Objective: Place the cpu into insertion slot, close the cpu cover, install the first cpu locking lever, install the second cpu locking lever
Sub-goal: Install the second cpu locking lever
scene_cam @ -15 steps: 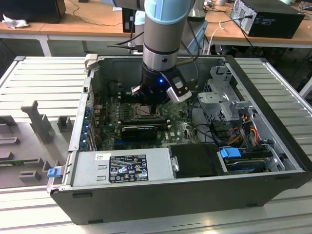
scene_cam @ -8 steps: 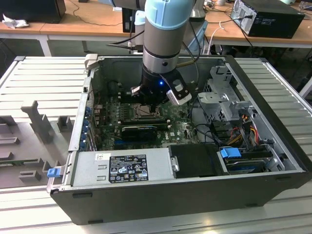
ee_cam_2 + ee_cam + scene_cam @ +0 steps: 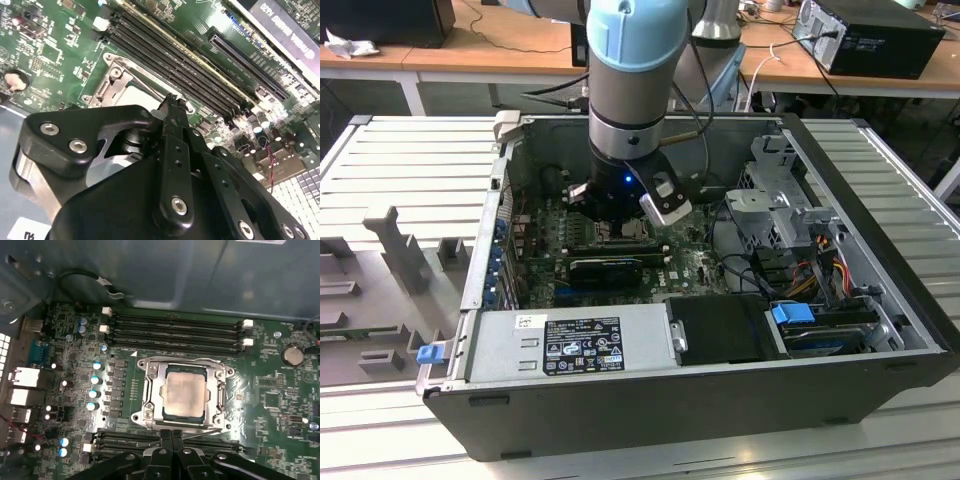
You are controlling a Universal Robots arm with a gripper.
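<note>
On the board (image 3: 75, 390), the cpu (image 3: 184, 390) is sitting in the slot (image 3: 150, 412) under the lowered cover (image 3: 216, 390); the gripper (image 3: 171, 436), fingers together, is pressing beside it and should be pushing the lever steadily.

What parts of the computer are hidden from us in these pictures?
- Exterior view: the insertion slot is mostly hidden under the arm and its tool.
- Second wrist view: the tool's black body covers much of the cpu and the cpu cover.
- First wrist view: the tool hides the board at the slot's near edge, and the picture's edge cuts it off.
</note>
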